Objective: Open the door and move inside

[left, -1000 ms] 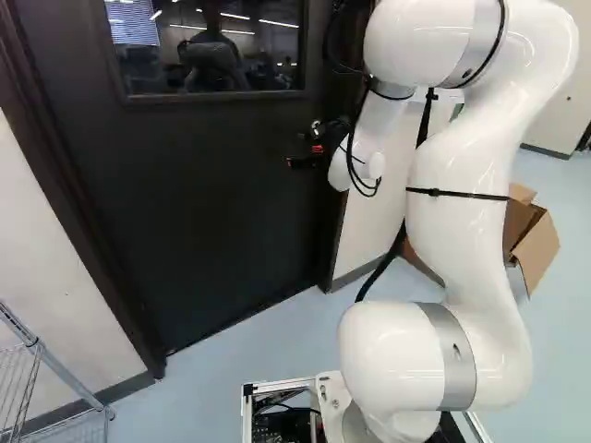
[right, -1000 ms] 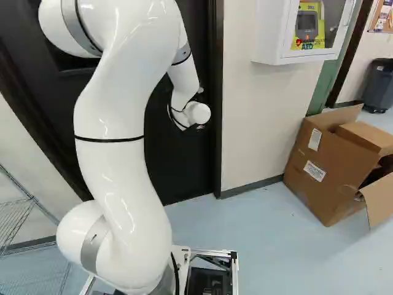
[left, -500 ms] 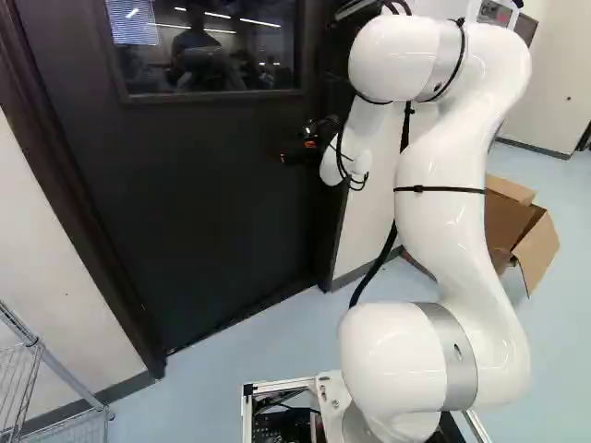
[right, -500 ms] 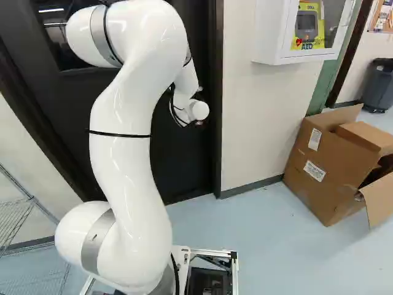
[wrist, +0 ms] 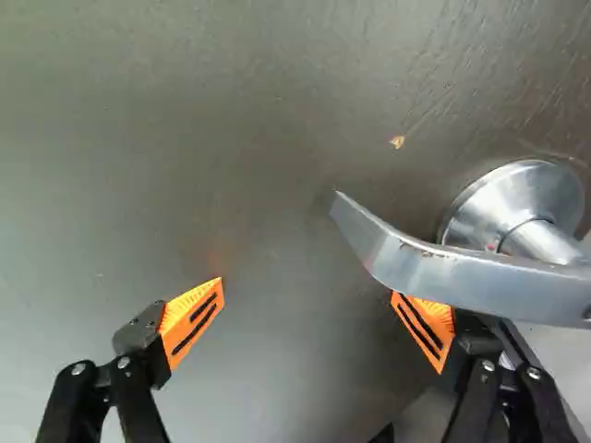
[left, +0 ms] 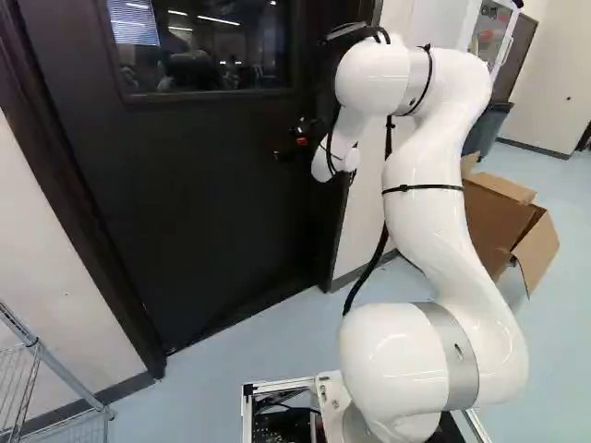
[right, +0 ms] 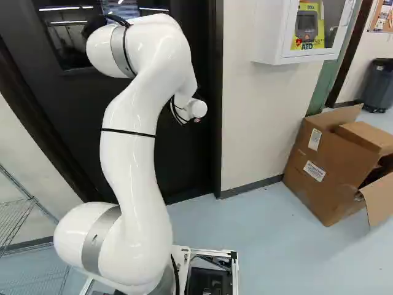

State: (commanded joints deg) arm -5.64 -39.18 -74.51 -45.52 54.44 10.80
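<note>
While the dark door (left: 185, 203) stands closed beside a pale wall (right: 258, 123), the claw (left: 295, 144) is spread before it, the metal lever handle (wrist: 462, 279) overlapping one finger; an open cardboard box (right: 328, 172) sits on the blue floor (right: 264, 246).

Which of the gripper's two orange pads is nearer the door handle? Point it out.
The orange pad partly hidden behind the door handle; the other pad stands well clear of it.
</note>
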